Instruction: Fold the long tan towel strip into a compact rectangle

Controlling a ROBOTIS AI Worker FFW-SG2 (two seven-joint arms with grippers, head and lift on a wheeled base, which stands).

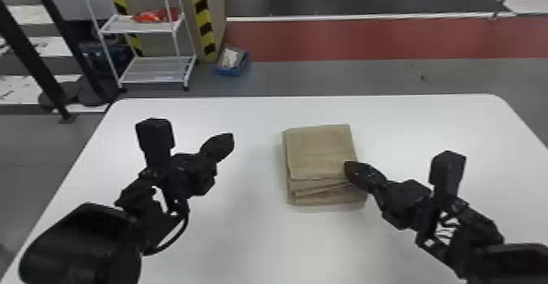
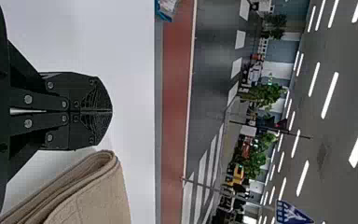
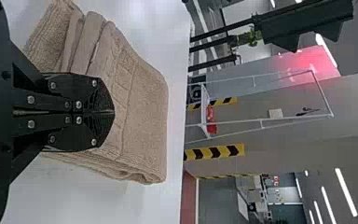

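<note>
The tan towel (image 1: 320, 152) is lying on the white bench (image 1: 244, 238), a little to the right of the middle in the head view. It is forming a compact, nearly rectangular stack, and at least 3 layers are showing along the edge facing the robot. Those layers are stepping out from under one another rather than lining up, with the lowest reaching closest to the robot.

The right hand (image 1: 349, 168) is pointing inward at the towel's right side, its tip overlapping that edge in the head view. In the right wrist view, the 2 fingers of the right hand (image 3: 113, 112) are meeting along their length, with towel folds spreading around and beyond them. I cannot tell whether the tip is pressing on the cloth or just hovering over it.

The left hand (image 1: 228, 139) is hanging over the bench to the left of the towel, with bare bench lying between them. In the left wrist view, its 2 fingers are closing flat against each other with nothing between them, and a rounded towel fold is showing nearby.

Beyond the bench, a white rack (image 1: 157, 71) is standing on the floor, and a blue bin (image 1: 232, 71) is sitting beside a yellow-and-black striped column (image 1: 202, 22).
</note>
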